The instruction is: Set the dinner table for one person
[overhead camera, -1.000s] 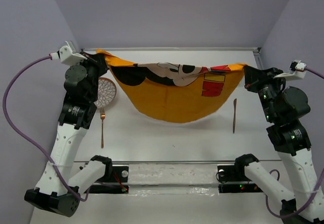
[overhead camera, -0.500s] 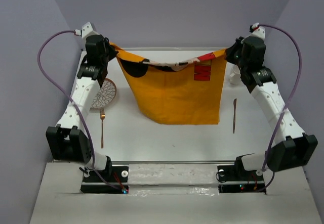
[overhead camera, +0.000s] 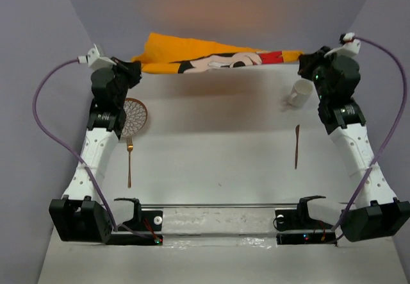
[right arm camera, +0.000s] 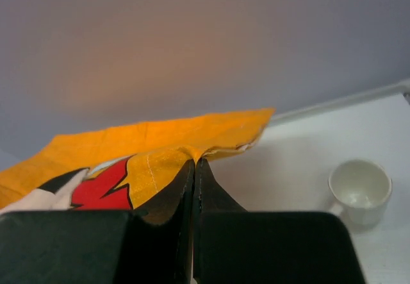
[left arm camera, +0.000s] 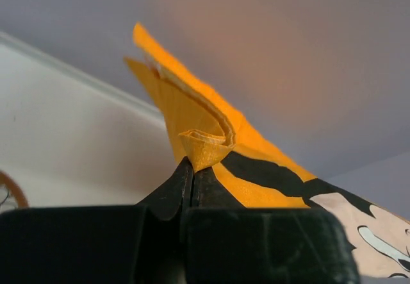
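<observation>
The orange cartoon-mouse placemat [overhead camera: 211, 56] is stretched in the air between both grippers, high above the far edge of the white dinner table [overhead camera: 211, 149]. My left gripper [overhead camera: 134, 68] is shut on its left corner [left arm camera: 205, 144]. My right gripper [overhead camera: 303, 64] is shut on its right corner [right arm camera: 186, 152]. A white cup [overhead camera: 300, 93] stands at the far right and also shows in the right wrist view [right arm camera: 359, 191]. A copper fork [overhead camera: 129, 162] lies at the left and a copper knife [overhead camera: 296, 146] at the right.
A round patterned plate [overhead camera: 132, 116] lies on the table under the left arm. Lavender-grey walls close in the back and both sides. A clear bar [overhead camera: 218, 205] runs across the near edge by the arm bases.
Both grippers lowered and swung the placemat toward the back wall. It hung down as a sheet before and is now drawn out nearly flat. The cup has come into view.
</observation>
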Robot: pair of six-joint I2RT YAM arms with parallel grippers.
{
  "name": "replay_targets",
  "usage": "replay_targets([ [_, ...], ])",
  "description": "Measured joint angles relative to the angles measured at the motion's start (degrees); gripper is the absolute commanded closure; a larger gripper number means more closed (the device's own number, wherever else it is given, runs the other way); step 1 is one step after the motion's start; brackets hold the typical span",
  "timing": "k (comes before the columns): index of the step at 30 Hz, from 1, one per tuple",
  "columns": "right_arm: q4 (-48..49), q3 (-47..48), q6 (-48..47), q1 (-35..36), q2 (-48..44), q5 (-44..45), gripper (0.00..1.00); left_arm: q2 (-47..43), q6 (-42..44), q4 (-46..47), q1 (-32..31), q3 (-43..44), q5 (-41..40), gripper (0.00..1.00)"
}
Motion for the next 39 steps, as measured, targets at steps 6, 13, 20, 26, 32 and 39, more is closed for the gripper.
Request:
replay_targets([
  [6, 5.2, -29.9, 3.4, -0.1, -3.4, -1.5, 1.0, -0.3, -3.3, 9.3, 0.3, -26.2, 2.1, 1.0],
  [13, 5.6, -47.0, 7.6, -0.1, 0.4, -2.9, 1.0, 4.0, -5.6, 13.0, -0.2, -42.8, 3.6, 1.0],
  [20, 8.0, -52.5, 10.2, -0.1, -2.3, -3.7, 1.0, -5.8, -7.1, 18.3, -0.5, -50.9, 3.6, 0.91],
  [26, 6.8, -56.7, 11.9, -0.1, -7.1, -3.7, 1.0, -13.7, -7.9, 17.8, -0.5, -56.2, 3.2, 0.99],
  [32, 2.8, -57.8, 13.2, -0.1, -13.3, -4.0, 1.0, -18.3, -9.0, 15.7, -0.5, -59.5, 2.7, 0.81],
  [39, -1.3, -60.4, 14.7, -0.1, -20.4, -4.8, 1.0, -19.4, -9.3, 14.2, -0.5, -59.6, 1.8, 0.73],
])
